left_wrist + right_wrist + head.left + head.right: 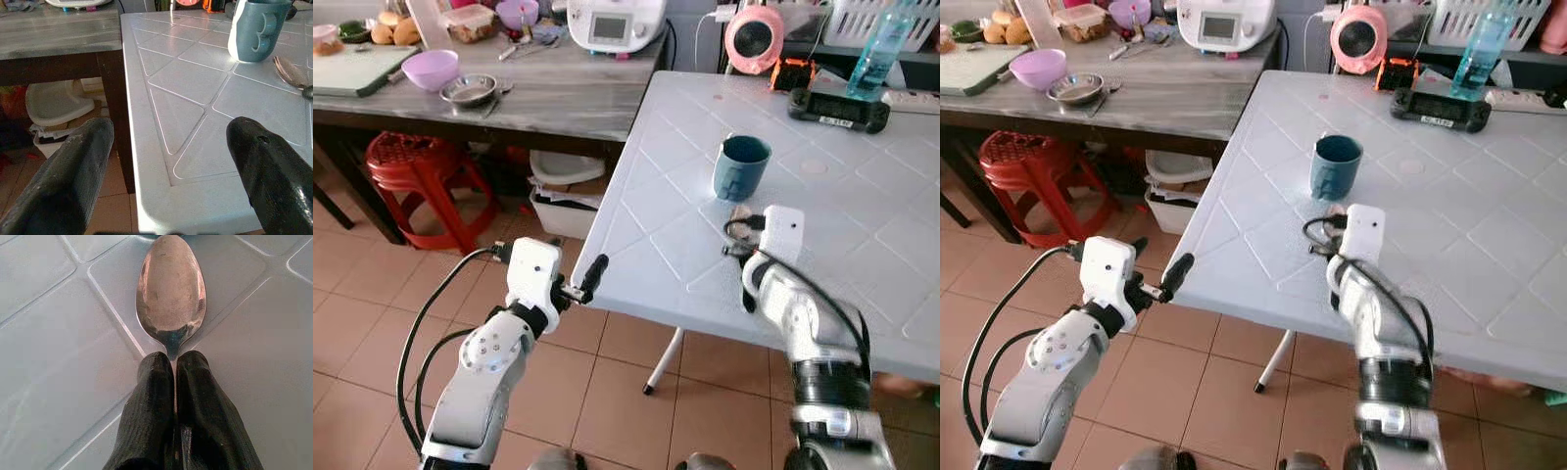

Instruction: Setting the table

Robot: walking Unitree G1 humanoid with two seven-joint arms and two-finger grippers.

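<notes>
Two tables fill the scene. On the left, a grey-topped wooden table [558, 98] carries a purple bowl [431, 70], a small steel bowl [469, 90], a green cutting board [352, 70] and a white kitchen appliance [614, 23]; a red plastic stool [419, 168] stands on the tiled floor beneath it. To its right stands a white plastic table [862, 235] with a raised diamond pattern.

The left gripper [584, 282] hovers at the near left corner of the white table, its two black fingers [73, 176] spread wide apart and holding nothing.

Further right, a dark teal mug [741, 167] stands upright on the white table, its handle facing the left wrist camera. Just in front of it, nearer the robot, lies the spoon [171, 293]: plain metal, with a dull, slightly tarnished oval bowl facing up and resting across a groove in the tabletop. The right gripper [174, 364] has its fingers pinched tight on the spoon's neck, just behind the bowl.

Along the far edge of the white table sit a pink round fan [754, 37], a black handheld device [838, 108] and a clear blue bottle [878, 51].
</notes>
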